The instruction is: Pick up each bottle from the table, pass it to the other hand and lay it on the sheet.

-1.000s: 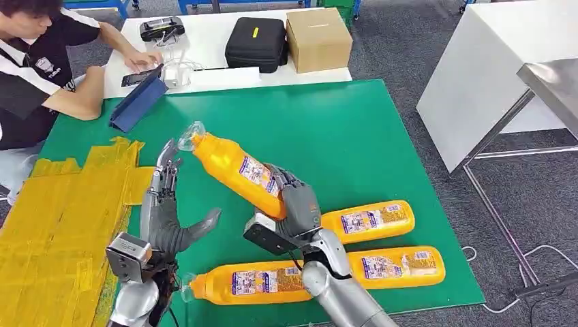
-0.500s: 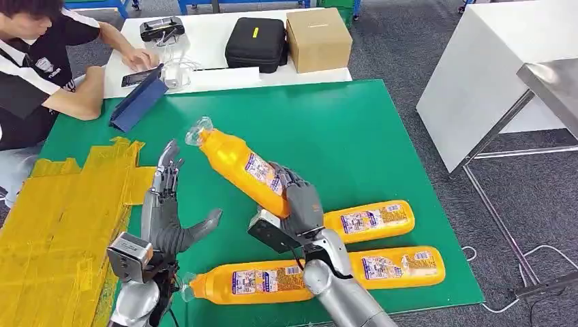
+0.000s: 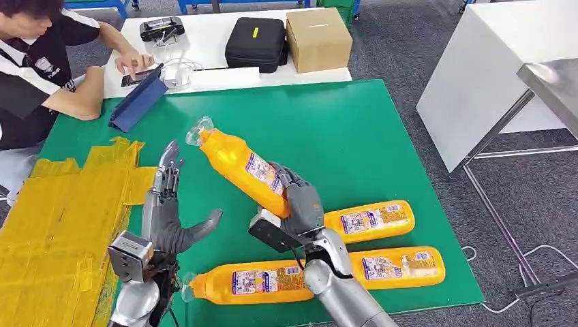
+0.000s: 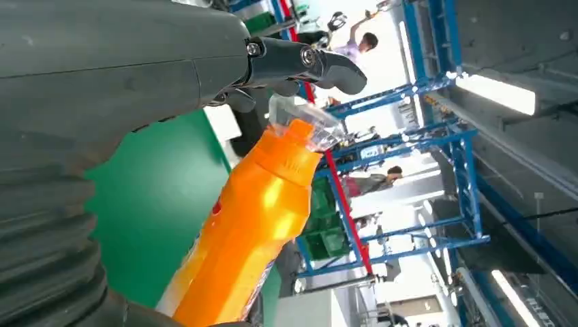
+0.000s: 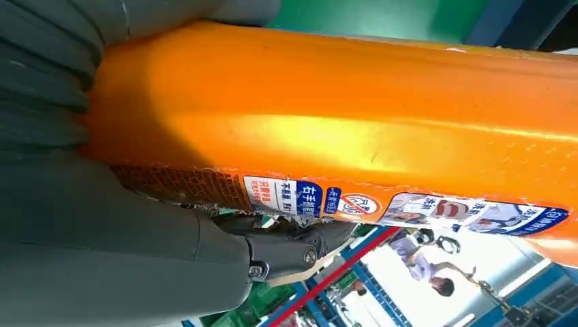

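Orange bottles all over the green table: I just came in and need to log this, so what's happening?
The right hand grips an orange bottle by its base, held tilted above the green table with its clear cap toward the open left hand, which is not touching it. Three more bottles lie on the table. The yellow sheet holds none yet.
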Action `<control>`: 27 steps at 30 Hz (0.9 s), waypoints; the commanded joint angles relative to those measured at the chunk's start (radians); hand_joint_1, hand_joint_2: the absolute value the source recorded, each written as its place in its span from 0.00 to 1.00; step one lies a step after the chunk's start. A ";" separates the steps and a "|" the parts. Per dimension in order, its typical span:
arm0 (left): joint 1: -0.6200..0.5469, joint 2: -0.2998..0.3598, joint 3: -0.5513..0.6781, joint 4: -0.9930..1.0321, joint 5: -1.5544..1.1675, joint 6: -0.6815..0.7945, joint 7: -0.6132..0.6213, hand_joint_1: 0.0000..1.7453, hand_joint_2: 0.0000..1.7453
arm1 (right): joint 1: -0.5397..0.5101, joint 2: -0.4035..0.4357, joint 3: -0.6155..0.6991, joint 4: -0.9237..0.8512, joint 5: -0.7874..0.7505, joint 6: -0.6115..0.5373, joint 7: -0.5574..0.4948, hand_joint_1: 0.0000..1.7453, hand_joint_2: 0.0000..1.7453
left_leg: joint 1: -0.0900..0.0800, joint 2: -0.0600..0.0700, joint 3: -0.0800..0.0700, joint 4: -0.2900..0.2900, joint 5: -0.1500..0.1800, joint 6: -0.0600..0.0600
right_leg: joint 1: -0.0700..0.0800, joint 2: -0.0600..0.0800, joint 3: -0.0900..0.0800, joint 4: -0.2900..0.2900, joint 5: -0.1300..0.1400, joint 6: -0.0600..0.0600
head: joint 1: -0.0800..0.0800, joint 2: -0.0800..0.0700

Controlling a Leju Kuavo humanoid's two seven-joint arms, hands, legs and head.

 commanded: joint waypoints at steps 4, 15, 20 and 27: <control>-0.065 0.018 -0.037 0.086 0.054 -0.062 0.031 0.00 1.00 | -0.014 -0.002 0.039 -0.002 -0.100 0.090 -0.098 1.00 1.00 | 0.001 -0.003 0.003 0.000 -0.001 -0.001 | 0.001 -0.002 0.004 0.000 -0.001 -0.001 | 0.000 0.000; -0.095 0.025 -0.065 0.164 0.095 -0.098 0.071 0.00 1.00 | 0.006 0.006 0.082 0.007 -0.170 0.074 -0.156 1.00 1.00 | 0.000 -0.001 0.003 -0.001 -0.001 -0.001 | 0.000 0.000 0.003 -0.001 -0.001 -0.001 | 0.000 0.000; -0.095 0.025 -0.065 0.165 0.095 -0.097 0.071 0.00 1.00 | 0.006 0.006 0.083 0.007 -0.170 0.074 -0.156 1.00 1.00 | 0.001 -0.001 0.005 0.000 -0.002 -0.001 | 0.001 0.000 0.005 -0.001 -0.001 -0.002 | 0.000 0.000; -0.096 0.026 -0.064 0.173 0.095 -0.097 0.071 0.00 1.00 | 0.006 0.011 0.091 0.014 -0.170 0.079 -0.157 1.00 1.00 | 0.000 -0.001 0.002 -0.001 -0.001 0.000 | 0.000 0.000 0.003 -0.001 0.000 -0.001 | 0.000 0.000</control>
